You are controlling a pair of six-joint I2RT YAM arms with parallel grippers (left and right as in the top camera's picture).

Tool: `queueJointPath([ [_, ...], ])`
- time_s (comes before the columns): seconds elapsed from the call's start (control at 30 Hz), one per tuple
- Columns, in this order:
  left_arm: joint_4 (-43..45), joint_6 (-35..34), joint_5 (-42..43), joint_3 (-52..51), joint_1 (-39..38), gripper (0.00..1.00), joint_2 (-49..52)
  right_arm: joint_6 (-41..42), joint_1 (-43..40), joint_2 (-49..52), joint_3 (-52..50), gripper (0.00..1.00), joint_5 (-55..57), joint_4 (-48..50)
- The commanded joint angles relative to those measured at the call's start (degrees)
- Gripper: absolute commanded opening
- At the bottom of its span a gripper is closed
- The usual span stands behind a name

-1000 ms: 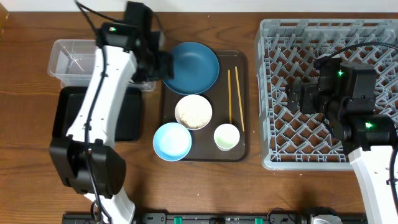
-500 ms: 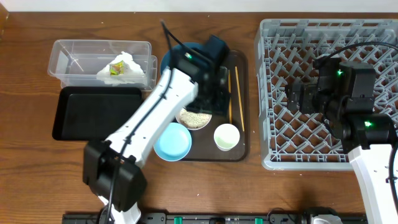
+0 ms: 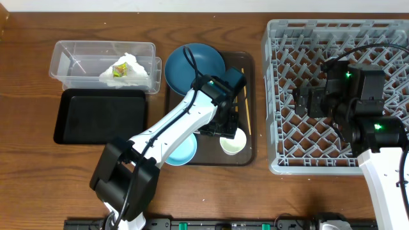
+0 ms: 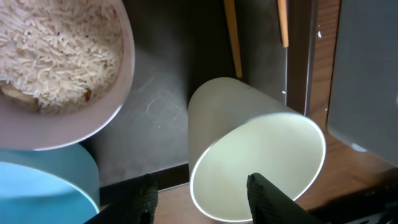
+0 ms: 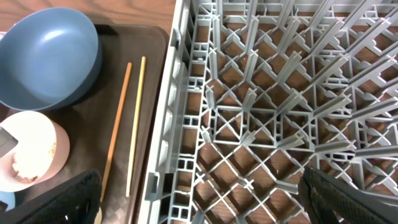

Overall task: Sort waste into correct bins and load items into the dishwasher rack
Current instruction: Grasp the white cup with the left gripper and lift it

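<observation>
Over the brown serving tray [image 3: 248,61], my left gripper [image 3: 222,131] is open. In the left wrist view it [image 4: 205,202] straddles the near wall of the small white cup [image 4: 258,155]. One finger [image 4: 267,199] is inside the cup, the other is outside to its left, not touching. Beside the cup are the white bowl [image 4: 56,62] holding rice scraps and the light blue bowl [image 4: 43,186]. The chopsticks [image 3: 246,105] lie by the dark blue bowl [image 3: 192,62]. Tissue and wrapper [image 3: 124,67] lie in the clear tub [image 3: 67,54]. My right gripper [image 3: 303,101] hangs open and empty over the dishwasher rack [image 3: 339,38].
The black tray [image 3: 99,115] lies in front of the clear tub, on the left of the table. In the overhead view my left arm covers most of the white bowl. The rack's grey wall [image 5: 168,143] stands just right of the brown tray.
My left arm swung from over the clear tub to the brown tray and came down at the cup, its jaws narrowing. Tissue and wrapper now show in the tub. The right arm stayed still.
</observation>
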Motion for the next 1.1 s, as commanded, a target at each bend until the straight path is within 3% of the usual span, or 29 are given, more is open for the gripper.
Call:
queueJointPath([
  [0.0, 0.9, -0.7, -1.2, -1.4, -0.7, 0.48, 0.2, -0.5, 0.5, 0.3, 1.0, 0.99, -0.3, -0.2],
  [0.3, 3.4, -0.7, -1.7, -5.2, -1.5, 0.31, 0.2, 0.9, 0.5, 0.3, 1.0, 0.99, -0.3, -0.2],
  [0.47, 4.8, -0.7, -1.8, -5.2, -1.5, 0.07, 0.2, 1.0, 0.5, 0.3, 1.0, 0.99, -0.9, -0.2],
  [0.63, 4.9, -0.6, -0.2, -4.8, -0.6, 0.06, -0.3, 1.0, 0.5, 0.3, 1.0, 0.99, -3.9, -0.4],
  [0.8, 5.2, 3.3, 11.7, -3.5, 5.9, 0.06, -4.3, 1.1, 0.5, 0.4, 1.0, 0.99, -15.7, 0.6],
  [1.07, 9.2, 11.7, 44.7, -3.5, 22.5, 0.06, -10.1, 1.4, 0.5, 3.1, 1.0, 0.99, -39.3, 5.7],
])
